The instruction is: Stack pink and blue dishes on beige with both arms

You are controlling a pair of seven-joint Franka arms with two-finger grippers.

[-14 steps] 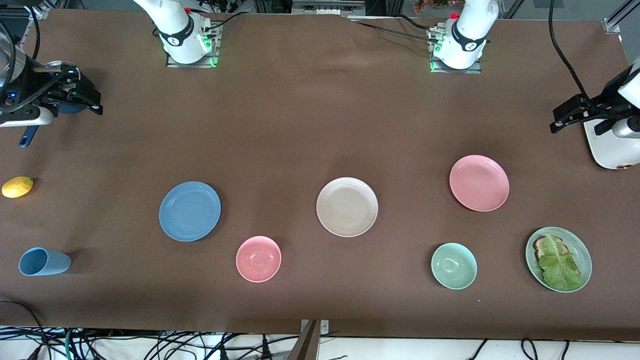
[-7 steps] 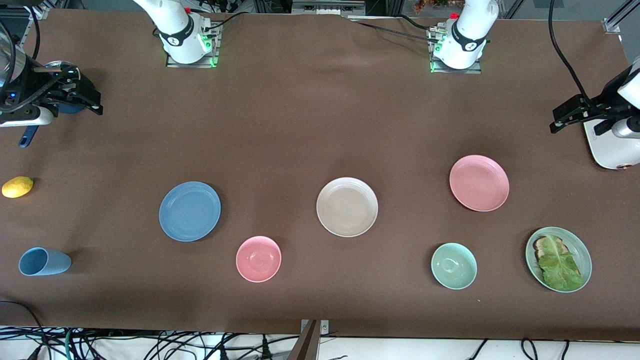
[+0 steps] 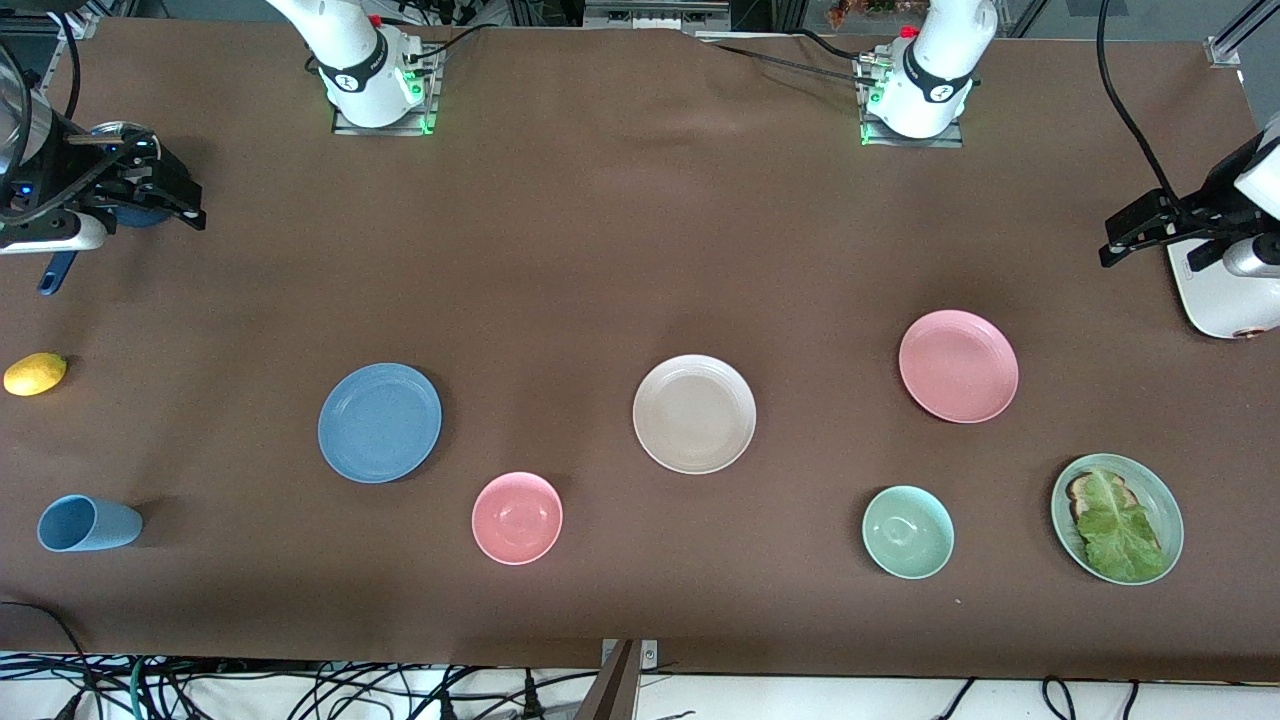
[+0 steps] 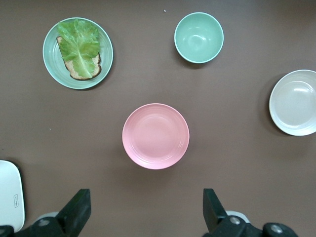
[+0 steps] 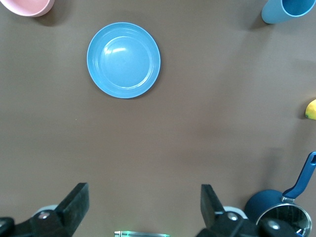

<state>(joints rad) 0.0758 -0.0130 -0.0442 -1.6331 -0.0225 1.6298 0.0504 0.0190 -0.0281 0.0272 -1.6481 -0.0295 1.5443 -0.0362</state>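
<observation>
The beige plate [image 3: 694, 413] lies mid-table, with the blue plate [image 3: 379, 422] toward the right arm's end and the pink plate [image 3: 958, 365] toward the left arm's end. All three lie flat, apart and bare. My right gripper [image 3: 190, 205] hangs open and empty over the right arm's end of the table; its wrist view shows the blue plate [image 5: 123, 59] well clear of its gripper [image 5: 144, 205]. My left gripper [image 3: 1112, 240] hangs open and empty over the left arm's end; in its wrist view the pink plate [image 4: 155, 136] lies a little off its gripper [image 4: 146, 212], and the beige plate [image 4: 295, 102] is at the edge.
A pink bowl [image 3: 517, 517] and a green bowl [image 3: 907, 531] sit nearer the camera than the plates. A green plate with lettuce [image 3: 1117, 518], a white appliance [image 3: 1215, 295], a blue cup [image 3: 88, 523], a lemon [image 3: 35, 373] and a blue saucepan [image 5: 276, 210] occupy the table's ends.
</observation>
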